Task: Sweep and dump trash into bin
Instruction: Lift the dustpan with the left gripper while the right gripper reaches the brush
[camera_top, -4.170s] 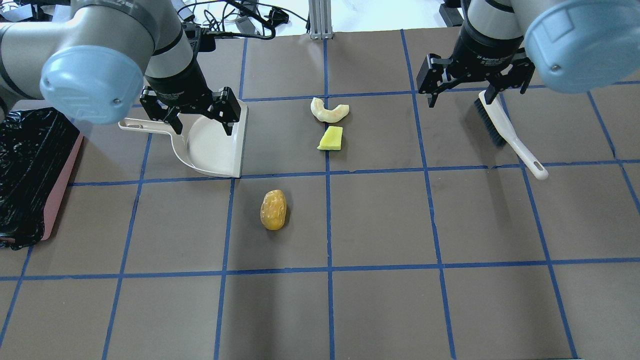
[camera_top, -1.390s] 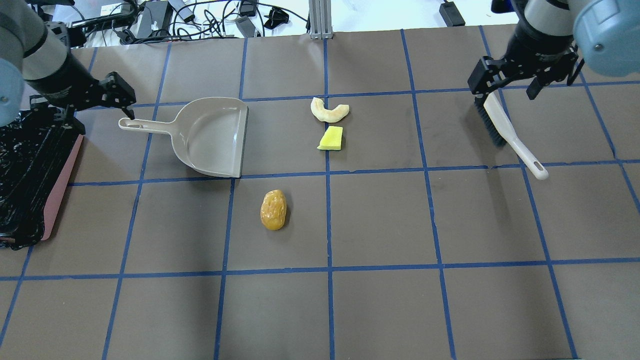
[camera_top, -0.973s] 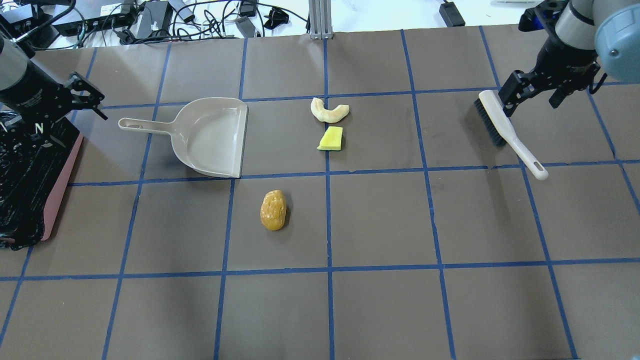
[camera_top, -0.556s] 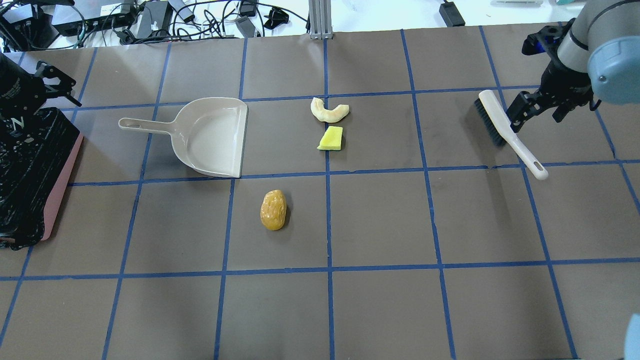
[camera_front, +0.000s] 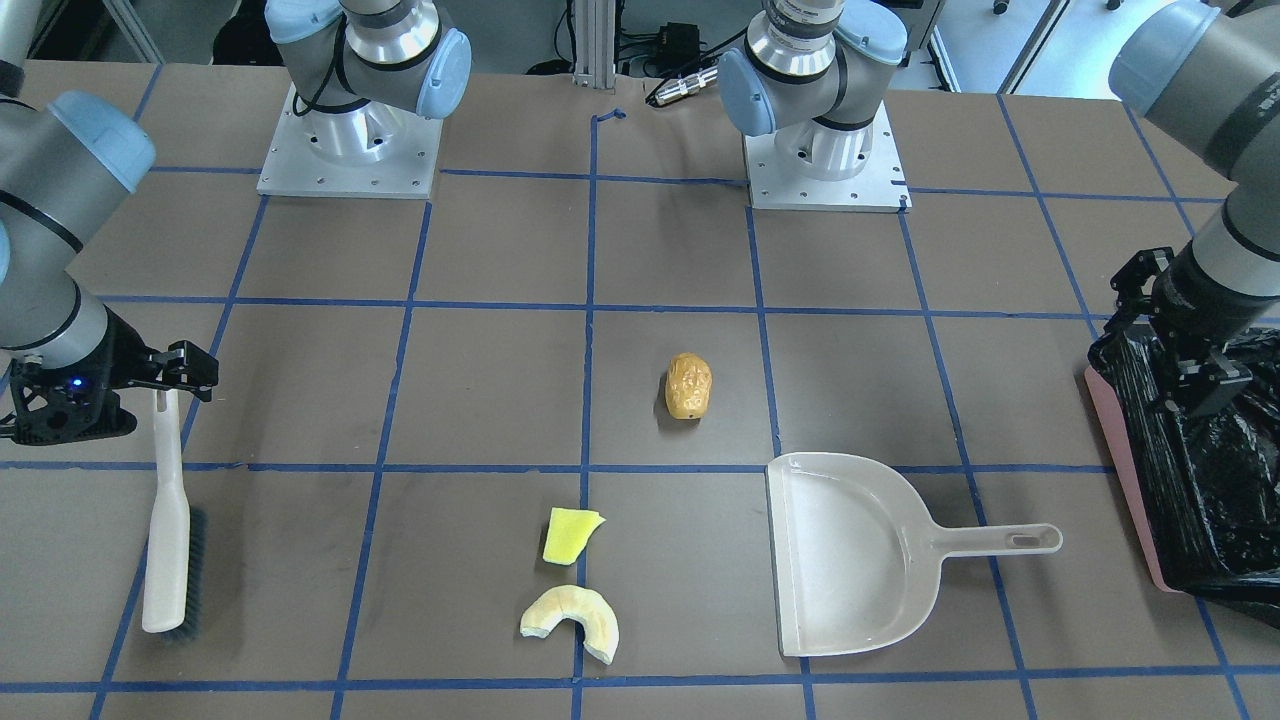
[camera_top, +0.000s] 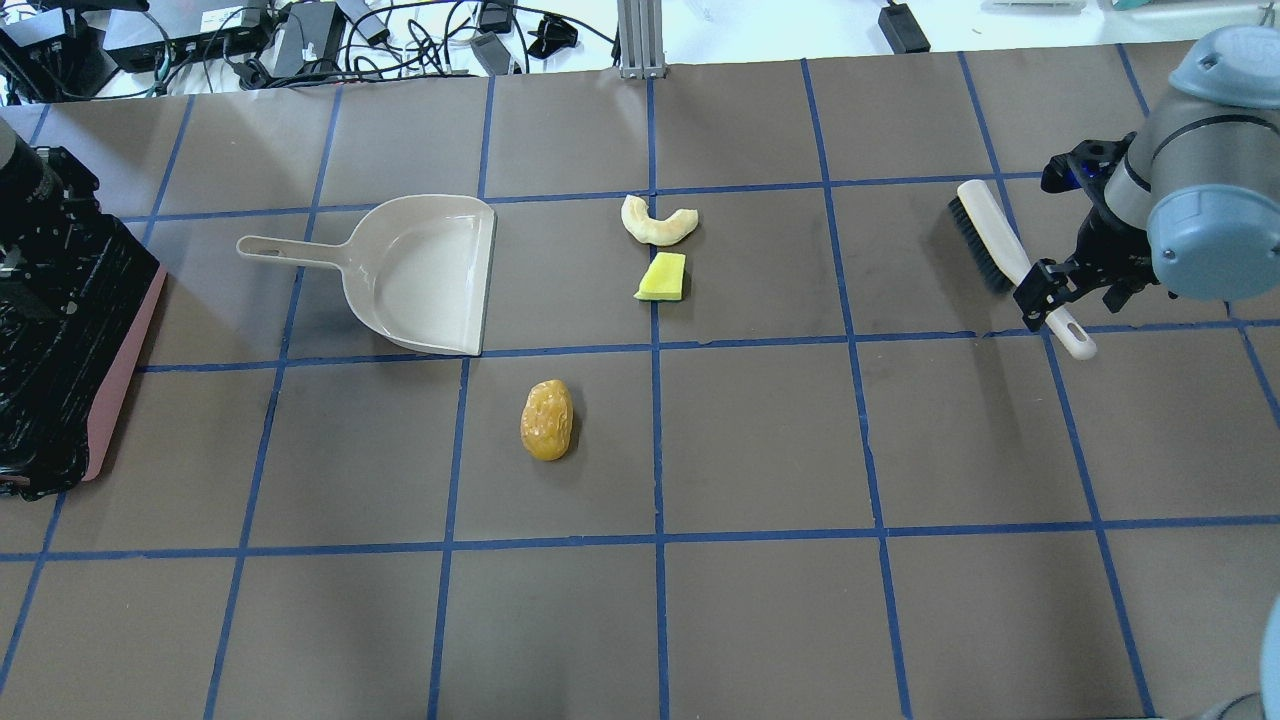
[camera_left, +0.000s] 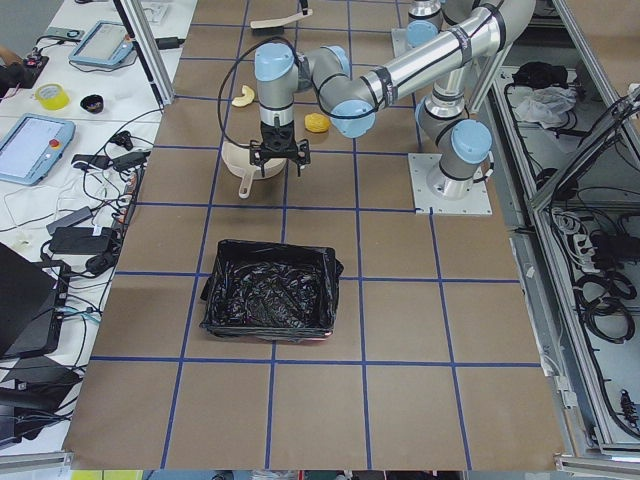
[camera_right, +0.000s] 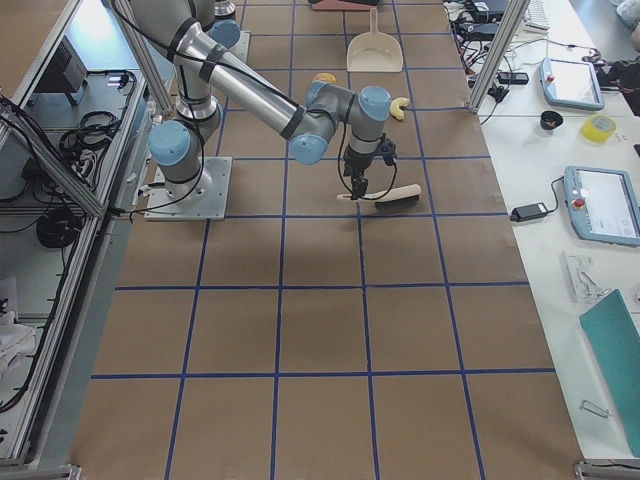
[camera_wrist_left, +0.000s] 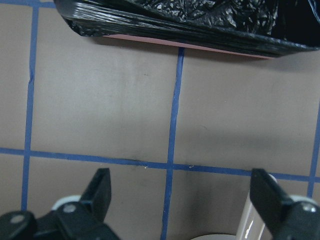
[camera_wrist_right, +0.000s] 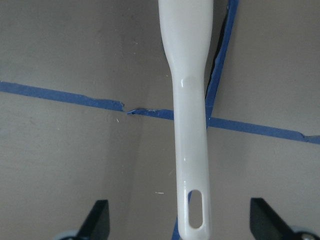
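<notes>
the trash lies loose on the matte brown table with its blue tape grid. a golden-brown wrinkled lump sits near the middle, and a flat yellow-green wedge and a pale curved crescent piece lie just beside each other, nearer the far edge from the robot. a smooth beige plastic dustpan lies flat, its open mouth turned to them and its handle pointing at the bin, pink-sided and lined with crinkly glossy black plastic, at the table's left end.

the left gripper hangs between the bin and the dustpan's handle, jaws spread wide, nothing in them. toward the table's right end, the right gripper hovers over the glossy white handle of a dark-bristled brush, its jaws wide apart on either side of the handle's slotted end, clear of it.
</notes>
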